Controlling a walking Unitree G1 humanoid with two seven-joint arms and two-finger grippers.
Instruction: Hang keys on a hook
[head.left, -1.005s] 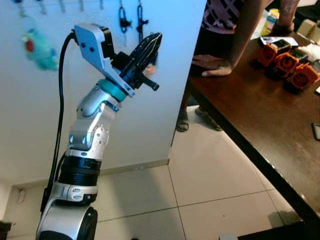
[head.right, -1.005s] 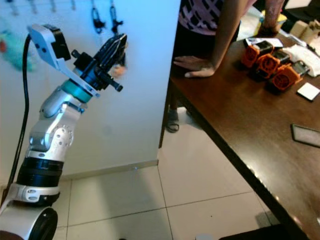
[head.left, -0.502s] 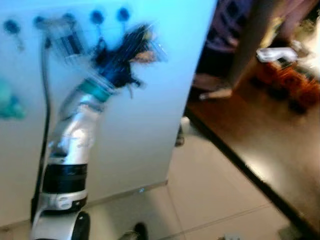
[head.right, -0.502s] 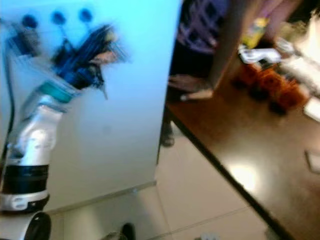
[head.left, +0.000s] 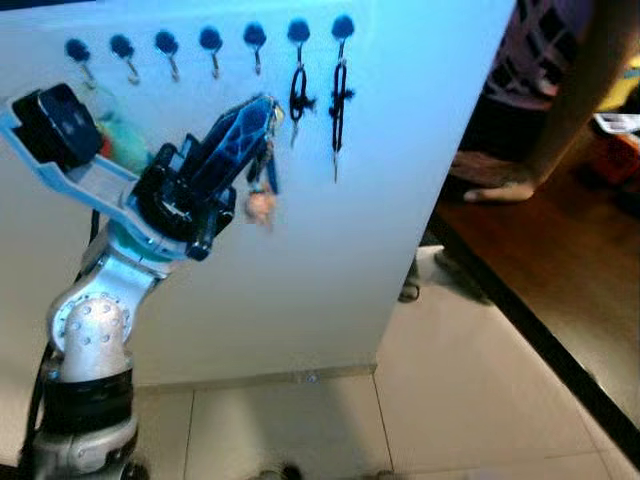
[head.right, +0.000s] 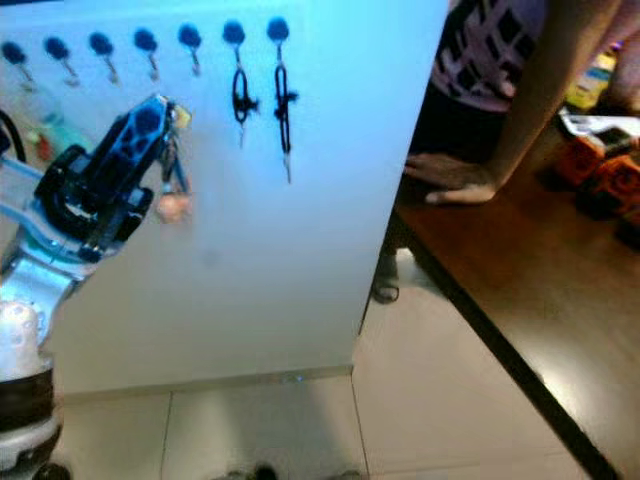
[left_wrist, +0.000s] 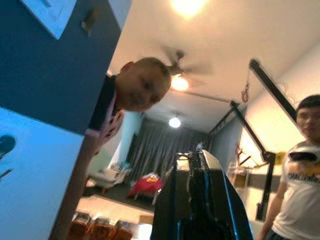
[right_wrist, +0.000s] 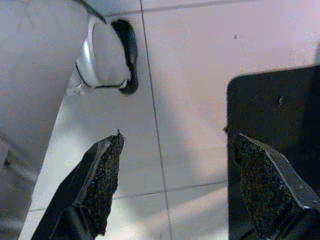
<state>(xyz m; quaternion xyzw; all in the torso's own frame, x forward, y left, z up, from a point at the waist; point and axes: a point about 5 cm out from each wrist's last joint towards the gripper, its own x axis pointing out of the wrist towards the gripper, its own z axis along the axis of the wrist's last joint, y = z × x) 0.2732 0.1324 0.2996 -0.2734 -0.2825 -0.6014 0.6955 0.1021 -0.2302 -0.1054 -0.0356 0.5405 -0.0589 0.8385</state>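
Left eye view — left gripper (head.left: 262, 112) pinches keys (head.left: 262, 190) below hooks (head.left: 212, 42)

The two eye views look forward and down from the robot's head, close to a white wall (head.left: 330, 250) with a row of hooks (head.left: 210, 42) near the top edge. Both take in the raised left arm (head.left: 95, 330) on the left, the tiled floor (head.left: 450, 400) below and a dark table (head.right: 520, 300) on the right; the right eye view shows more of the table and a person (head.right: 490, 70) leaning on it. The left wrist view looks up along its jaws past the wall's edge at the ceiling (left_wrist: 240, 45) and two people. The right wrist view looks straight down along its jaws, well above the floor (right_wrist: 190, 100).
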